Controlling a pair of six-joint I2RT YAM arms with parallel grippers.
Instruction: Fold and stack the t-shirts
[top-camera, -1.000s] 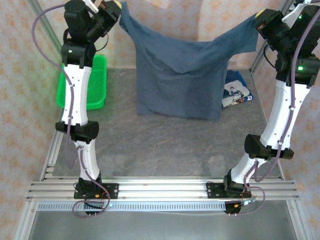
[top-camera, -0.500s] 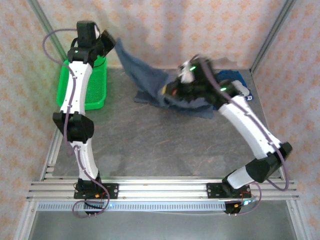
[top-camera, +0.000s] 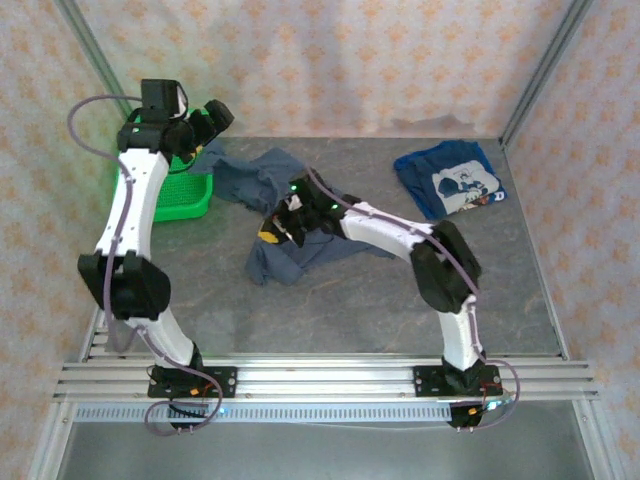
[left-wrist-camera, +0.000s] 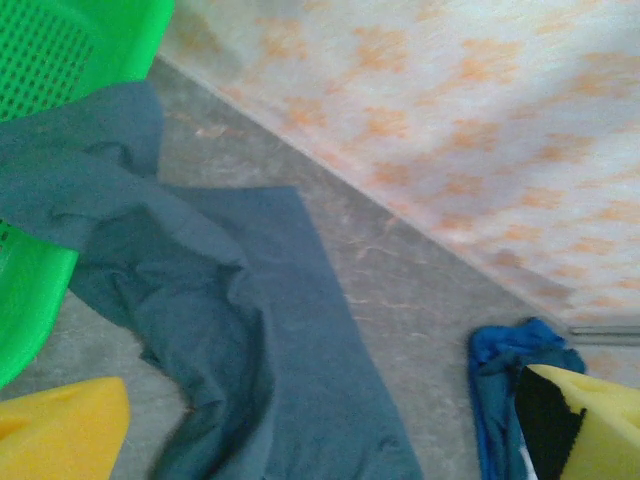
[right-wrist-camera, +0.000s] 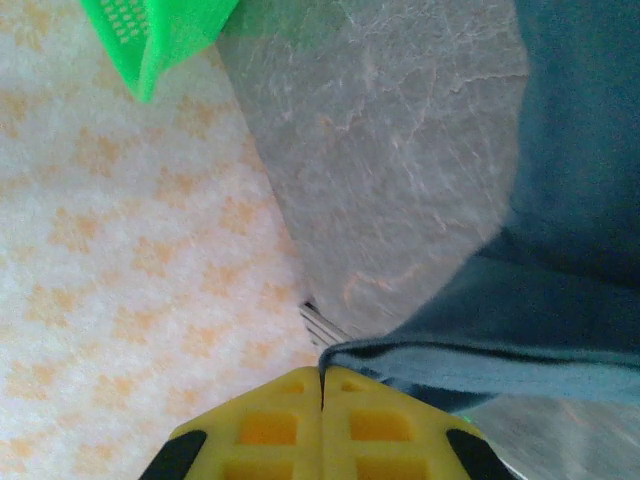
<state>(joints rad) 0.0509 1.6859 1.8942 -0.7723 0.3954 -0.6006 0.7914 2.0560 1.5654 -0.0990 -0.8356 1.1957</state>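
Observation:
The slate-blue t-shirt (top-camera: 270, 185) lies crumpled on the grey table, left of centre. One edge of this t-shirt (left-wrist-camera: 230, 330) drapes over the green basket's rim. My left gripper (top-camera: 205, 125) hovers above that end, open, with nothing between its yellow fingertips (left-wrist-camera: 60, 430). My right gripper (top-camera: 272, 232) is low over the cloth's near end. It (right-wrist-camera: 322, 395) is shut on a fold of the slate-blue t-shirt (right-wrist-camera: 480, 330). The royal blue t-shirt (top-camera: 450, 180) with a white print lies flat at the back right, also seen as a blue bundle (left-wrist-camera: 505, 395).
A green mesh basket (top-camera: 165, 195) stands at the back left against the wall, under my left arm; its corner (right-wrist-camera: 150, 30) and wall (left-wrist-camera: 70, 50) appear in both wrist views. Patterned walls close in the back and sides. Bare table (top-camera: 330, 310) lies in front.
The slate-blue shirt, held up spread between both grippers, has come down onto the table. My right arm swept left and low with its corner. The left gripper let go and opened.

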